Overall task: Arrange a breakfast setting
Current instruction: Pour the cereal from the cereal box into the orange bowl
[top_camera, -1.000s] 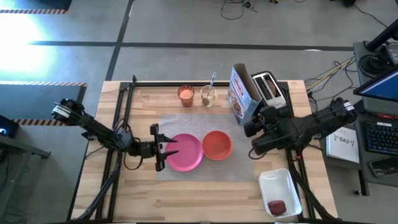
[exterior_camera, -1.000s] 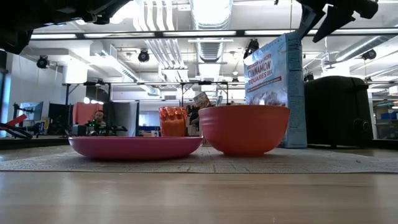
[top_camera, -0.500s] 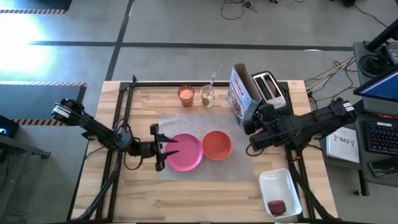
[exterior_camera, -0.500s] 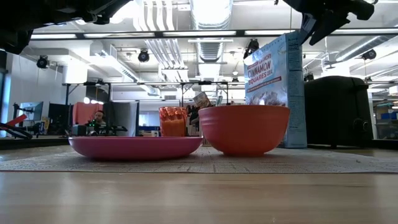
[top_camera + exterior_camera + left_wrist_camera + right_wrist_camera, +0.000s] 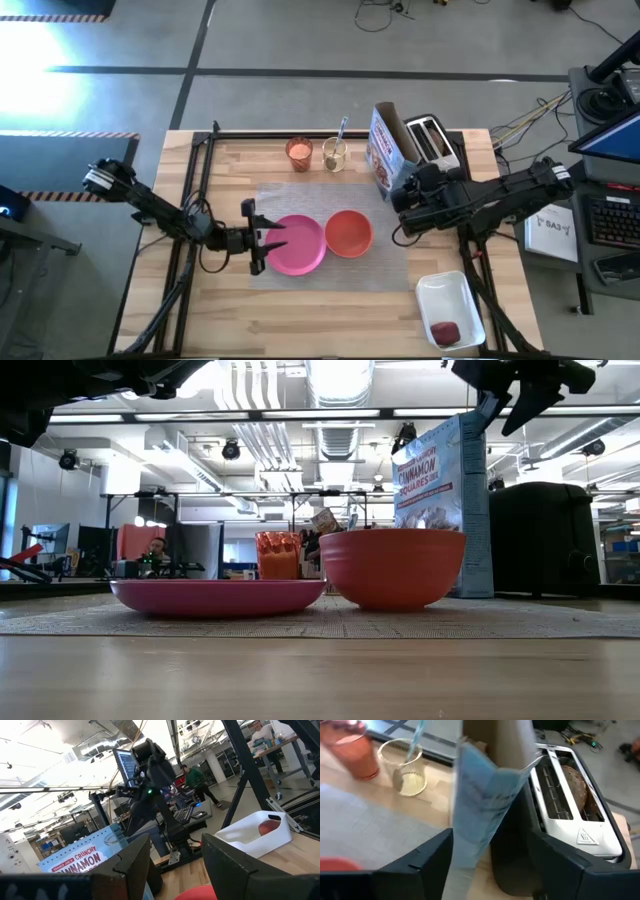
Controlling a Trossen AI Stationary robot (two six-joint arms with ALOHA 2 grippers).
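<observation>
The pink plate (image 5: 296, 245) and orange-red bowl (image 5: 348, 232) sit touching on the grey mat (image 5: 390, 270). My left hand (image 5: 252, 240) waits open and empty beside the plate; my right hand (image 5: 408, 190) hovers open astride the cereal box (image 5: 385, 152).

The high camera looks straight down on the whole worktop (image 5: 330, 320), with the cereal box (image 5: 385, 150) near 1 o'clock of the pink plate (image 5: 297, 243). The low camera sits at worktop height, close to the plate (image 5: 215, 597) and bowl (image 5: 392, 567), facing level into the room. The left wrist camera looks across toward the box (image 5: 80, 862) and white tray (image 5: 255, 832), probably tilted upward, while the right wrist camera is close to the box (image 5: 480, 815) and toaster (image 5: 570, 815).
</observation>
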